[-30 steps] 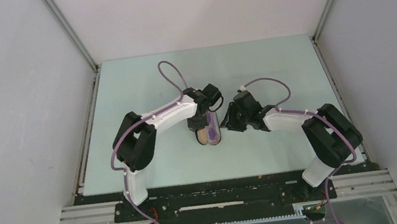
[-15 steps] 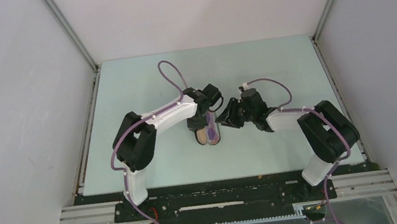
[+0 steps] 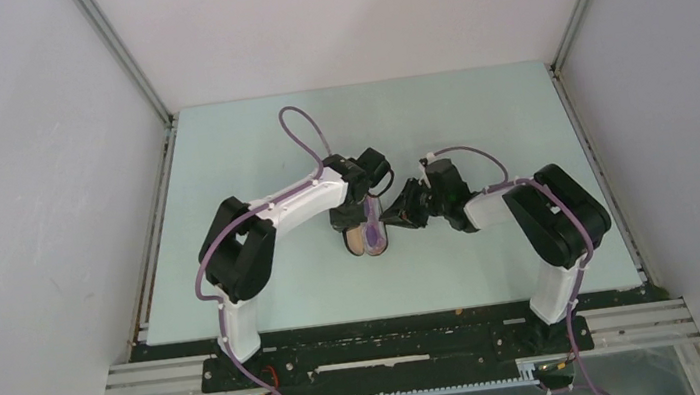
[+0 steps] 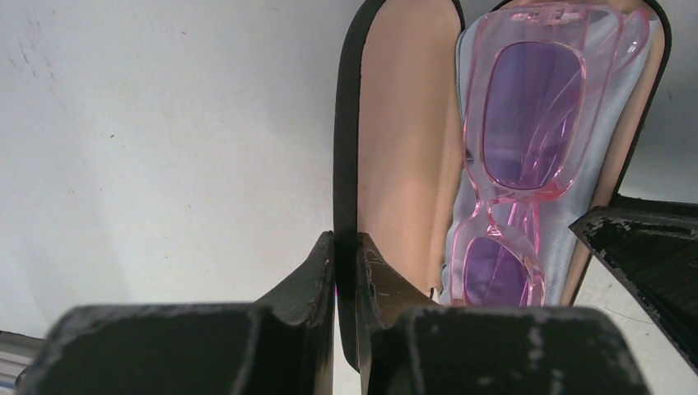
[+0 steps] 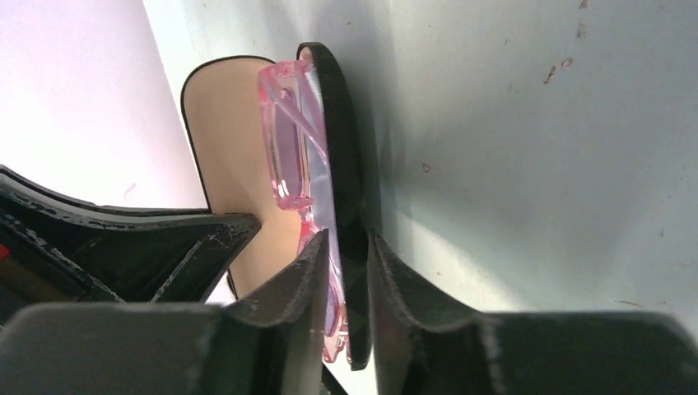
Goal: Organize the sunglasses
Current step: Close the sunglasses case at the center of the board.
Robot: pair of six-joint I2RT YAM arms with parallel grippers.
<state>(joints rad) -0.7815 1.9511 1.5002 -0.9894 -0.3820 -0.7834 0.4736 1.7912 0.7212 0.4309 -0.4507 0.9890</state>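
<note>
Inside the case [image 4: 395, 123], sunglasses [image 4: 527, 115] look light, brittle: I'd take the bridge [image 4: 504, 206]. Left gripper [image 4: 346, 247] pinches the rim [image 4: 346, 164]; right gripper [image 5: 344, 247] straddles it, clamp unclear.

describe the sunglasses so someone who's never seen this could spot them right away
Near the middle of the pale green table lies an open black case with tan lining. The sunglasses lie in its right half, on a blue-grey cloth. Their translucent pink frame and purple lenses stand out from the black case and dull cloth.
</note>
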